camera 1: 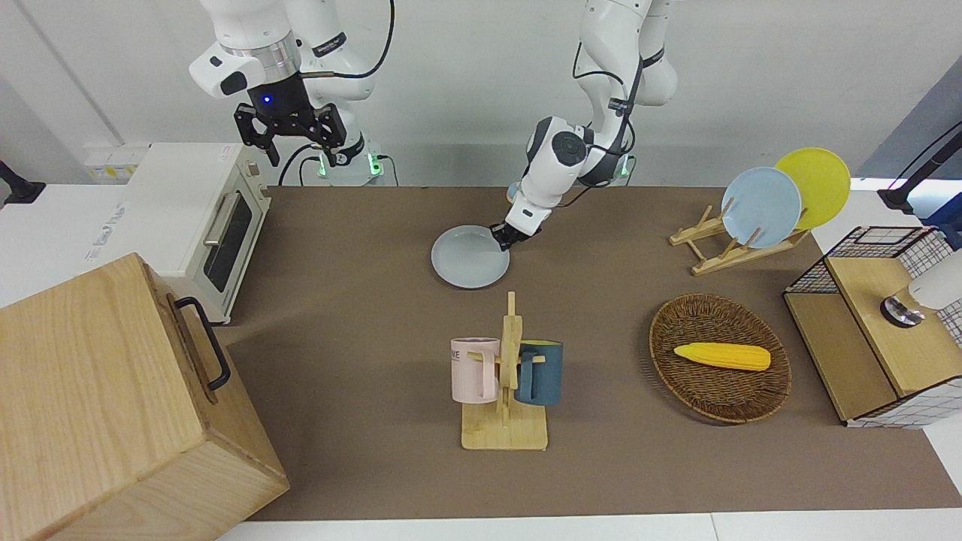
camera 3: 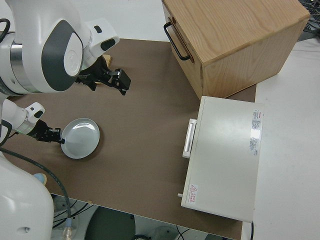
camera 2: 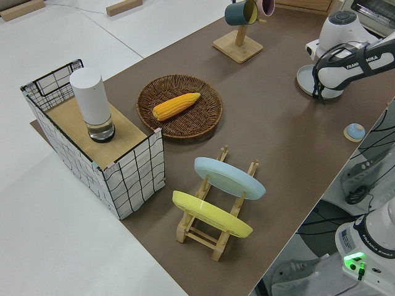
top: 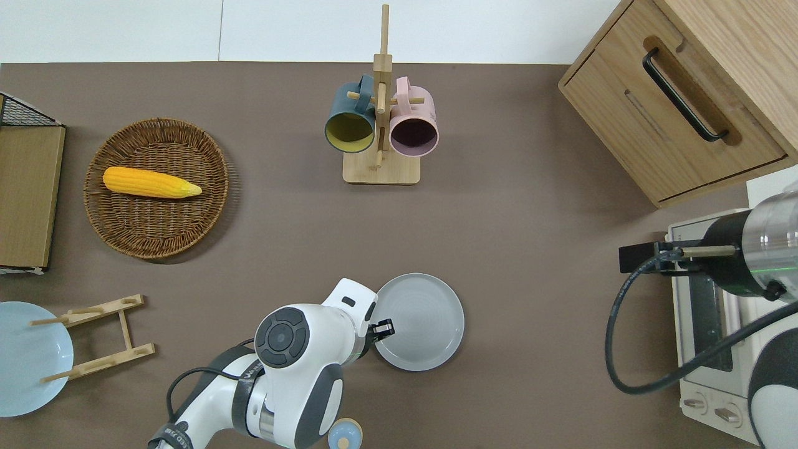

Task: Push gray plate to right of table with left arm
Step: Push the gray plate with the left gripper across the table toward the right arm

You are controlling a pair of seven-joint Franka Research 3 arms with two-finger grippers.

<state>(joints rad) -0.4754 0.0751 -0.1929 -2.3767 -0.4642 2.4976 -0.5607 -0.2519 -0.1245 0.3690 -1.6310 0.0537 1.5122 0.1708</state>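
Gray plate (top: 427, 321) against left tool (top: 385, 328)

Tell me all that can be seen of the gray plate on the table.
The gray plate is round, shallow and pale bluish-gray, with a low raised rim and a smooth, ceramic-looking surface. It is empty and lies flat on the brown table, nearer to the robots than the mug stand. The left gripper touches its rim on the side toward the left arm's end.

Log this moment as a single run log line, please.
stage: pushing | left gripper at rim of gray plate, on the side toward left arm's end | plate flat on table | right arm: parked
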